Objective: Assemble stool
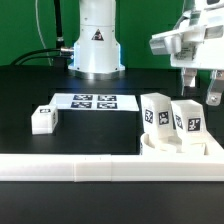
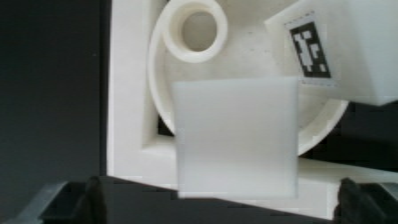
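Observation:
The round white seat lies at the exterior view's right, against the corner of the rail. Two white tagged legs stand upright on it, one to the left and one to the right. A third leg lies loose at the left. My gripper hangs open and empty above and right of the standing legs, touching nothing. In the wrist view the seat shows a hole, one tagged leg and a plain leg face. My gripper has its fingers wide apart.
The long white L-shaped rail runs along the front and turns up beside the seat. The marker board lies flat in front of the robot base. Black cables trail at the back left.

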`<state>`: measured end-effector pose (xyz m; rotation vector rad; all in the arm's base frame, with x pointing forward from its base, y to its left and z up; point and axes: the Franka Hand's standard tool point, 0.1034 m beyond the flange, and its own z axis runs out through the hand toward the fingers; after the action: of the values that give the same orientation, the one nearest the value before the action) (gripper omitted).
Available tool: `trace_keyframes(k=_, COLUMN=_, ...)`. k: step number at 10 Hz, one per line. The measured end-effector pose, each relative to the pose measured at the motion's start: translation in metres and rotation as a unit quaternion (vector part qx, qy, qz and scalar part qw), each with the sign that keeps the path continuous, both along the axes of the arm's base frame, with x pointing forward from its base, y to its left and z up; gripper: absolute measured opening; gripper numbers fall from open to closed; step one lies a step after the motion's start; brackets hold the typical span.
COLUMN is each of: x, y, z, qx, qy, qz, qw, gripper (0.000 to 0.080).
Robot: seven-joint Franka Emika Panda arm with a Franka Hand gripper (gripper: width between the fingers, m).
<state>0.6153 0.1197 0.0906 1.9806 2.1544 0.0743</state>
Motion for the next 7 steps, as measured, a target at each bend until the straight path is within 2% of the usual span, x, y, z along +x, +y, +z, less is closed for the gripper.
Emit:
trace_keyframes(k=2, x=0.0049, y=-0.0068, z=-0.0071, qx=-0.003, qy=0.005, qz=-0.006, qw=1.0, gripper=0.0649)
trace_keyframes(k=3, x=0.005, y=-0.0085, z=-0.0092, qx=-0.003, qy=0.006, qz=-0.007, qw=1.0, gripper=0.0561)
trace_keyframes(k=4, x=0.0048, y=-0.0087, z=-0.01, qx=-0.003, qy=0.006, qz=-0.009, qw=1.0, gripper=0.0413)
trace_keyframes(k=5, x=0.0051, y=-0.0083, z=-0.0095, qx=-0.003, qy=0.006, qz=-0.011, qw=1.0, gripper=0.0413)
trace_keyframes(k=6, x=0.0053, y=-0.0081, z=-0.0093, qx=-0.003, qy=0.005, qz=-0.011, qw=1.0, gripper=0.034)
trace_keyframes(k=7, x=0.0053, y=-0.0082, z=-0.0093, qx=-0.002, qy=0.005, qz=-0.015, qw=1.0, gripper=0.034)
